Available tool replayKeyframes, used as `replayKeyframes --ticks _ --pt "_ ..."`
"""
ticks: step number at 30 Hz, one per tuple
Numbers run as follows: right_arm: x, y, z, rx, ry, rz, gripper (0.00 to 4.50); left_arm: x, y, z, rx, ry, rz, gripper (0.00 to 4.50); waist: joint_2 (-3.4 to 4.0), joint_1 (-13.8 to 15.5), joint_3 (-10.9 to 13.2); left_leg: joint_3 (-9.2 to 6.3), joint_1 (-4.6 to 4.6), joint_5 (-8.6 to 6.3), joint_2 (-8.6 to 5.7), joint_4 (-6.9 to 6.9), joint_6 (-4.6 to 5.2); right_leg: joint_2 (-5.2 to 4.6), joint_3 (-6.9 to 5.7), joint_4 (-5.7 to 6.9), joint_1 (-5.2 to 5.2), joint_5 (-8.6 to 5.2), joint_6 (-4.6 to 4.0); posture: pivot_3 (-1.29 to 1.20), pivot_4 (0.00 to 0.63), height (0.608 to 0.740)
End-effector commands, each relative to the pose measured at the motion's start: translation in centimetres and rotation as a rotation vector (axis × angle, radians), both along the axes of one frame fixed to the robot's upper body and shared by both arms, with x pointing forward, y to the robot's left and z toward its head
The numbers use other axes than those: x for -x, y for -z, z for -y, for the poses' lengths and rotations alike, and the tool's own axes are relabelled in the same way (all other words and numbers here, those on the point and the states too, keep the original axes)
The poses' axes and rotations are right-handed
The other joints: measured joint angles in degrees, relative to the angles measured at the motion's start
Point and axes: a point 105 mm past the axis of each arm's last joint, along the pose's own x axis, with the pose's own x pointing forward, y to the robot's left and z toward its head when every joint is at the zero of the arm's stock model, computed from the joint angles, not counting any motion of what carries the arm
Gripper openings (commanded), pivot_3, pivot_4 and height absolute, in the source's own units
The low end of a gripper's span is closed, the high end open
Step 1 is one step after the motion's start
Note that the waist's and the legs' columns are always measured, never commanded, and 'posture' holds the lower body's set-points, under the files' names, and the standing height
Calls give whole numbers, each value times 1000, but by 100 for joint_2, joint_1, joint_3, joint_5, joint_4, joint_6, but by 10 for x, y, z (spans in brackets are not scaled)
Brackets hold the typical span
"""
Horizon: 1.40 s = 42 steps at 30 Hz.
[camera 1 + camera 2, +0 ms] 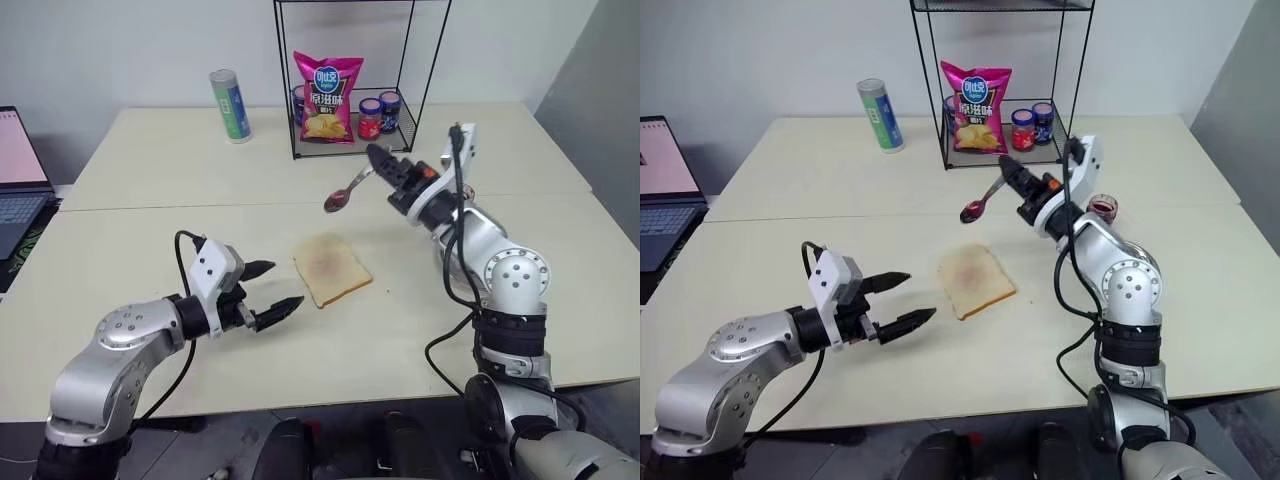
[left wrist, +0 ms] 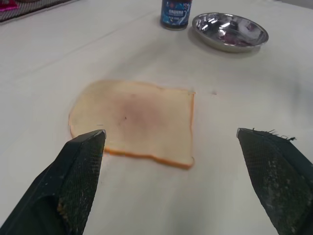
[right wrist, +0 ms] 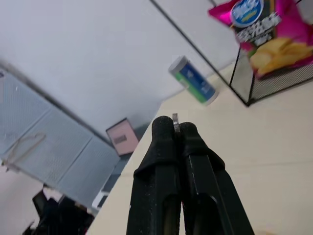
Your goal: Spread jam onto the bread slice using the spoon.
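Nearest the robot, at about eight o'clock on the pale beige table (image 1: pixel 150 230), the left gripper (image 1: pixel 272 290) is hovering low with its two black fingers spread wide and nothing between them, pointing toward the flat squarish slice of light tan bread with an orange-brown crust (image 1: pixel 331 269). That bread slice is lying flat at the table's centre, just beyond the fingertips and apart from them, with a faint pinkish stain on its top face.

Farther out, at about one o'clock from the bread, the right gripper (image 1: pixel 382 162) is pinching the handle of the small silvery spoon (image 1: pixel 346 192), its fingers pressed shut on it. The spoon is hanging in the air above the table, its bowl carrying dark red jam (image 1: pixel 335 202) and tilting downward.

Beyond that, a small clear glass jar of jam (image 1: pixel 1102 208) is standing at two o'clock, and a black wire rack (image 1: pixel 350 80) at twelve o'clock is holding a pink crisp packet (image 1: pixel 326 98).

The likely risks: the tilted bowl could be dripping jam onto the bare table short of the slice, and the unpinned bread could be sliding under the spoon's push.
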Motion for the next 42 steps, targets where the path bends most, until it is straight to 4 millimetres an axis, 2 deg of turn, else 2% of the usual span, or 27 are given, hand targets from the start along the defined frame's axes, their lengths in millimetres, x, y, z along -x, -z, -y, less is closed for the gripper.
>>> replayKeyframes --ticks 1,5,9,19,35,38,42 --pt "3 15 -18 105 -62 59 26 8 -6 -8 -17 -56 45 4500 0 2 0 0 1 1 2 0 1 2 0 0 0 2 -2 0 150 740" --pt "3 36 -31 204 -87 84 26 13 -2 -10 -7 -77 31 4500 -2 -6 -1 4 2 1 8 -4 1 2 3 1 -5 2 -3 0 150 740" --pt "1 50 -37 264 -94 107 26 14 -1 -10 -6 -87 29 4500 -2 -4 -2 4 1 1 10 -4 1 3 2 0 -5 2 -3 0 150 740" --pt "-4 64 -41 387 -70 183 26 10 -5 -8 -10 -74 36 4500 -2 -4 -2 3 1 1 8 -3 0 4 1 -1 -4 1 -3 0 150 740" --pt "-22 58 -2 440 70 211 26 2 -8 -3 -10 -40 41 4500 -2 16 -2 3 2 1 4 -2 0 4 1 -1 -3 2 -3 0 150 740" --pt "-23 49 3 402 85 203 26 1 -9 -4 -10 -37 43 4500 -3 16 -2 3 1 1 4 -3 0 4 1 -1 -3 2 -3 0 150 740" --pt "-19 35 -1 184 48 93 26 1 -9 -4 -11 -34 44 4500 -3 13 -1 4 2 1 6 -3 0 3 2 -1 -3 5 -8 0 150 740"
